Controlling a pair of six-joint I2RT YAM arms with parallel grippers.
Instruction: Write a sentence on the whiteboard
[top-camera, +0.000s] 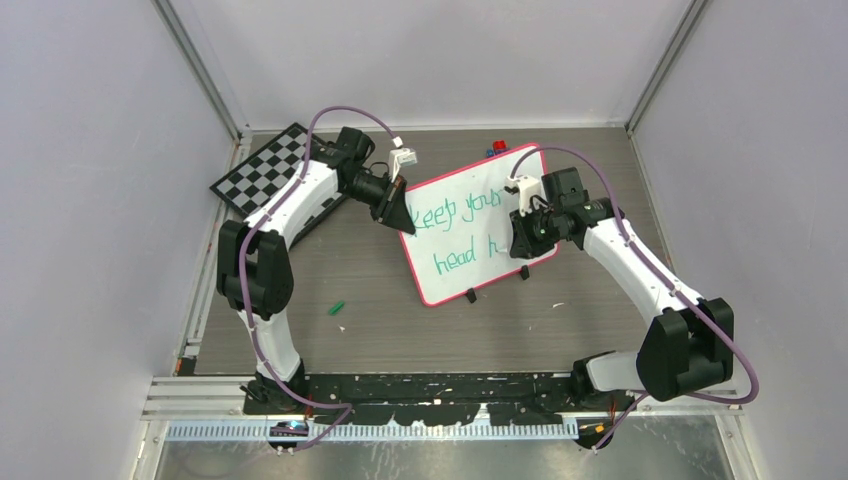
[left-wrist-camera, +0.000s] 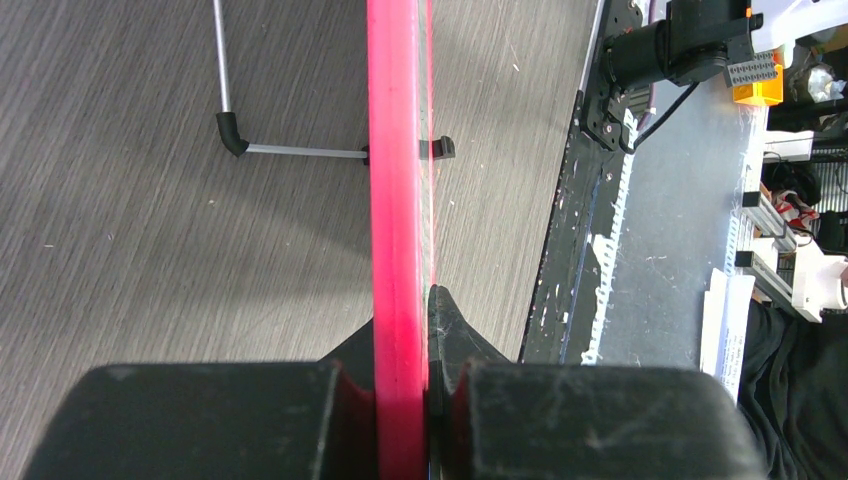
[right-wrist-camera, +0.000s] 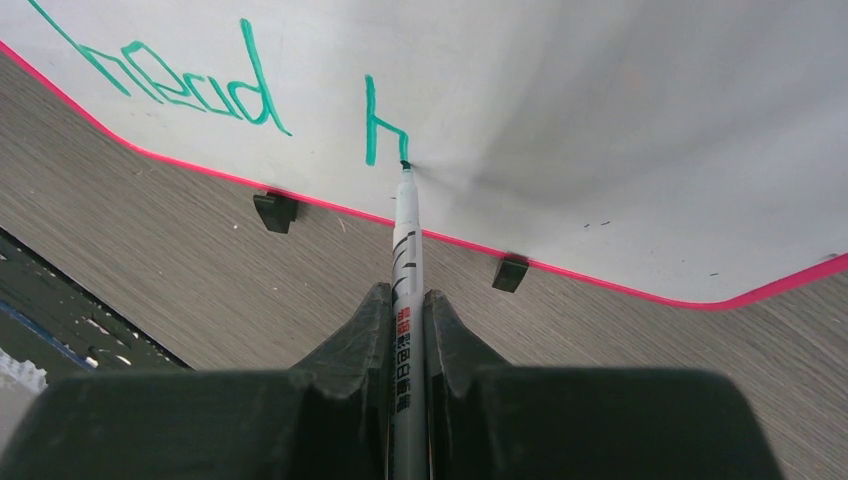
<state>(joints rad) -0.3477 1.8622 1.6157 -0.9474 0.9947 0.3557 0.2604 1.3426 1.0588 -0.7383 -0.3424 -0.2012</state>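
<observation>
Green ink, top view: sentence (top-camera: 447, 216) reads "keep your" on upper line, "head h" on lower; lines slant w/ the whiteboard.
Whiteboard (top-camera: 455, 282): stands on table (top-camera: 420, 340), mid-back, turned at an angle, red-pink rim, btw the two arms.
L gripper (top-camera: 404, 222): at whiteboard's left edge, near its upper corner.
R gripper (top-camera: 514, 242): over whiteboard's right part, just right of the "h".
Chessboard (top-camera: 262, 170): back left, behind L arm, apart from whiteboard.
Green bit (top-camera: 338, 307): on table, front-left of whiteboard, well apart; too small to identify.
L wrist view: rim (left-wrist-camera: 395, 200) seen edge-on, running straight up the frame; jaws closed tight on it, one finger each side.
Foot (left-wrist-camera: 443, 148): black, sticks out right of rim; thin metal rod (left-wrist-camera: 290, 151) w/ black elbow lies to the left on table.
R wrist view: jaws pinched narrow on marker (right-wrist-camera: 405, 260), barrel btw fingers, pointing away.
Tip: green, touching whiteboard at end of the "h"'s short stroke.
Lettering here: "head" upside down at upper left, "h" right at tip.
Feet (right-wrist-camera: 275, 211): two, black, under rim, on table.
</observation>
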